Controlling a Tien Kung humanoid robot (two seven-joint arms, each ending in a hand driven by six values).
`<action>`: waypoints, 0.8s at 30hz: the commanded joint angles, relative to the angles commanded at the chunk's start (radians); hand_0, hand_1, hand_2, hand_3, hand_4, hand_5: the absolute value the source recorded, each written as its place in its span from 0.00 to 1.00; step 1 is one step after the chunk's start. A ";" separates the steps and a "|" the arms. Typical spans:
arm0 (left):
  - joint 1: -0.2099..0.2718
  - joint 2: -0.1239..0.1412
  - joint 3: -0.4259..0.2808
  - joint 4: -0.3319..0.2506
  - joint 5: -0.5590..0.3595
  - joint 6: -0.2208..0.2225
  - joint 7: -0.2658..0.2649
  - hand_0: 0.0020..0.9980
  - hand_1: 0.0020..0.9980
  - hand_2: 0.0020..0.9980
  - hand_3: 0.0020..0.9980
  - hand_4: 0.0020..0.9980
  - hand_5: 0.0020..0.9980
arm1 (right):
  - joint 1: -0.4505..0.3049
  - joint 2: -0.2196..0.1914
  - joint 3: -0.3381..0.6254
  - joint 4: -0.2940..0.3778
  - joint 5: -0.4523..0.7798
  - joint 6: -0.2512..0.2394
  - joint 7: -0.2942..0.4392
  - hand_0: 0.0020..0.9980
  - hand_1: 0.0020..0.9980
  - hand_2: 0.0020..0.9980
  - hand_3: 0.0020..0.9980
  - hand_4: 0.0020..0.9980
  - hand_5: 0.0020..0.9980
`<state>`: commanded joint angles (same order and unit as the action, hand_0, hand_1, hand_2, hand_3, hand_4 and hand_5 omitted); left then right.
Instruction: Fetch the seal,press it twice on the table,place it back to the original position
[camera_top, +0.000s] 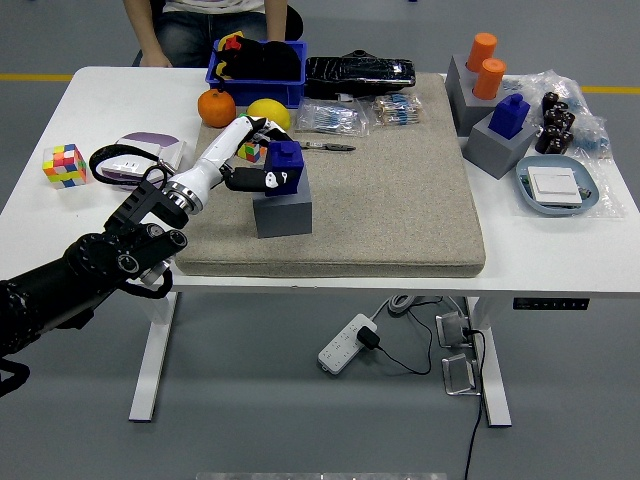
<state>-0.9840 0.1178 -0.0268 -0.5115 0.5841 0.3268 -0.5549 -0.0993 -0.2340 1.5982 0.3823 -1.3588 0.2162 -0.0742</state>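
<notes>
Item: blue seal (286, 164), held over its grey block (282, 210), near-left part of the beige mat (400, 200). My left hand (250, 168) is at it from the left, fingers (262, 180) curled around the seal's lower body; grip looks closed, already lifted, now being lowered back.

Risk, as I judge it: the block may tip toward me, since I hold low and from one side.

Count:
- Blue seals: two; the second (511, 113) is far right on its own grey block.
- Orange cylinders (487, 64): two.
- Colour cubes: two, one (62, 165) at the tabletop's (90, 100) left edge, one behind my hand.
- Orange fruit (215, 106): one.
</notes>
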 joint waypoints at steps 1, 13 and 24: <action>0.000 0.000 0.001 0.000 0.000 0.000 0.000 0.66 0.46 0.39 0.50 0.72 0.00 | 0.000 0.000 -0.001 0.000 0.000 0.000 0.000 0.86 0.80 0.76 0.76 0.84 0.53; -0.003 -0.005 -0.002 -0.001 -0.011 -0.003 0.004 0.66 0.48 0.40 0.51 0.71 0.00 | 0.003 -0.002 -0.001 0.002 0.000 0.000 0.000 0.86 0.80 0.76 0.76 0.84 0.53; -0.006 -0.010 0.002 0.001 -0.021 -0.023 0.031 0.70 0.65 0.57 0.60 0.73 0.00 | 0.004 -0.001 0.003 0.001 -0.001 0.001 0.000 0.86 0.80 0.76 0.76 0.84 0.53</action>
<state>-0.9896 0.1078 -0.0244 -0.5108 0.5633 0.3043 -0.5241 -0.0949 -0.2347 1.6016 0.3835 -1.3595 0.2167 -0.0746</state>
